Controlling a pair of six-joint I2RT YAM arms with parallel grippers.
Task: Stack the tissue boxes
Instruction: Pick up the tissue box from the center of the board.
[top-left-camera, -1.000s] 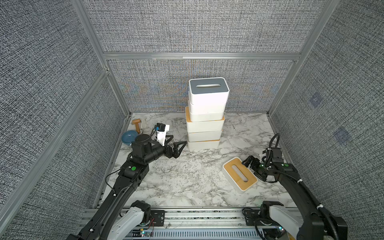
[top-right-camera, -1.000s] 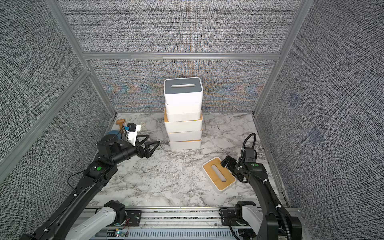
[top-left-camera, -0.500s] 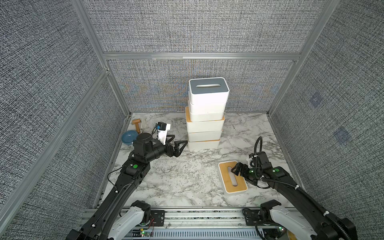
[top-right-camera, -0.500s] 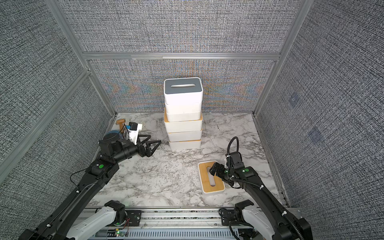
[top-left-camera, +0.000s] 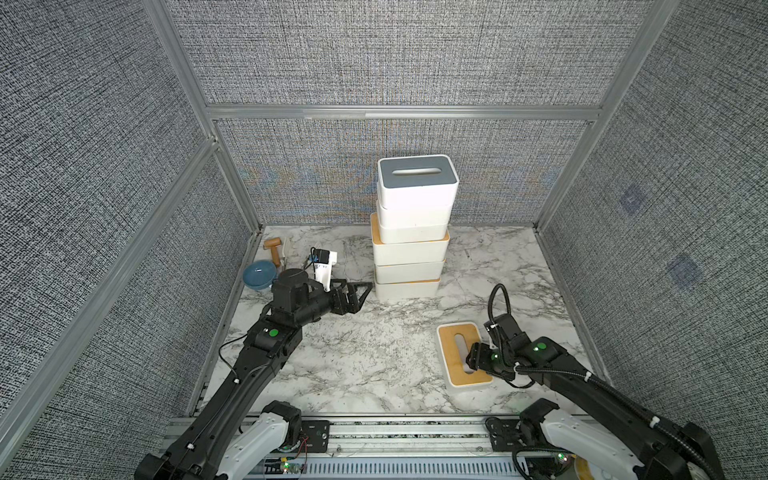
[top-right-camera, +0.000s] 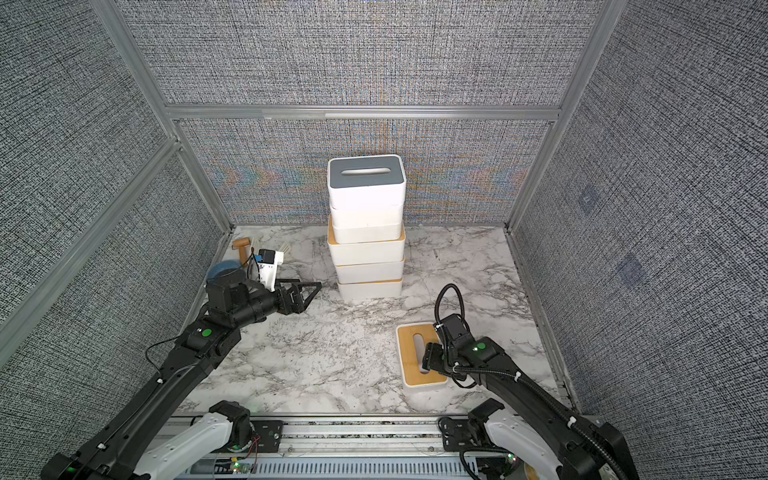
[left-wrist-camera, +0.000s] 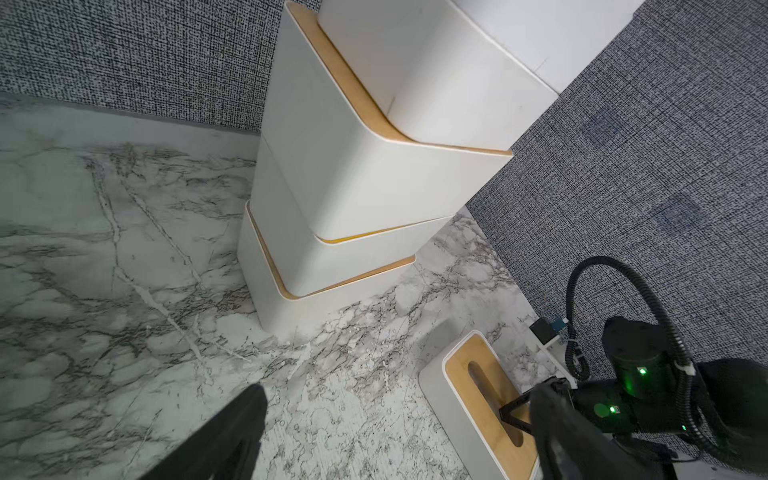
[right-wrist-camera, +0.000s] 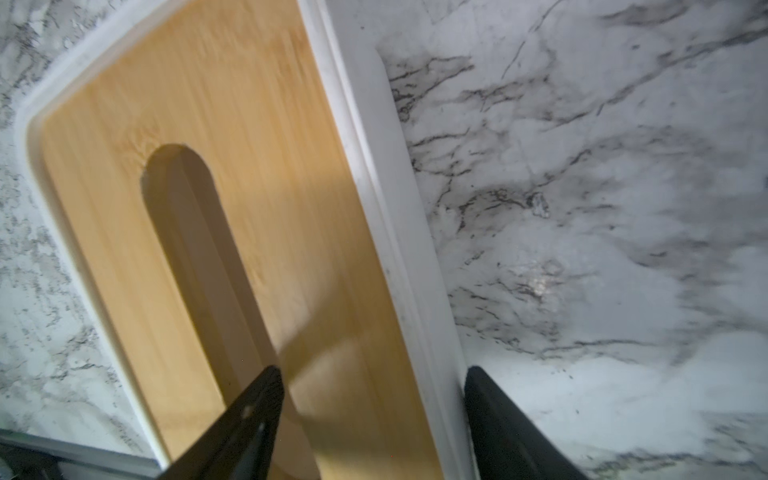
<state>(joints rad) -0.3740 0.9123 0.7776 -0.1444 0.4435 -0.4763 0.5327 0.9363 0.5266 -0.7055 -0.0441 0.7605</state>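
Several white tissue boxes stand stacked (top-left-camera: 409, 249) (top-right-camera: 365, 249) at the back wall, and the top one has a grey lid (top-left-camera: 417, 176). A loose tissue box with a bamboo lid (top-left-camera: 455, 353) (top-right-camera: 411, 353) (right-wrist-camera: 266, 137) lies flat at the front right. My right gripper (top-left-camera: 473, 362) (top-right-camera: 428, 358) (right-wrist-camera: 372, 382) is over it. One finger is down in the lid's slot and the other is against the outer side wall, jaws still apart. My left gripper (top-left-camera: 361, 293) (top-right-camera: 311, 291) (left-wrist-camera: 397, 397) hangs open and empty, level with the stack's middle.
A blue bowl (top-left-camera: 258, 274) (top-right-camera: 220, 268) and a wooden-handled brush (top-left-camera: 273, 245) lie in the back left corner. Grey fabric walls close in three sides. A metal rail (top-left-camera: 395, 428) runs along the table's front edge.
The loose box has turned from slanted to lengthwise. My right gripper has moved from its end to over the lid, and its jaws have narrowed round the side wall. The left arm has hardly moved.
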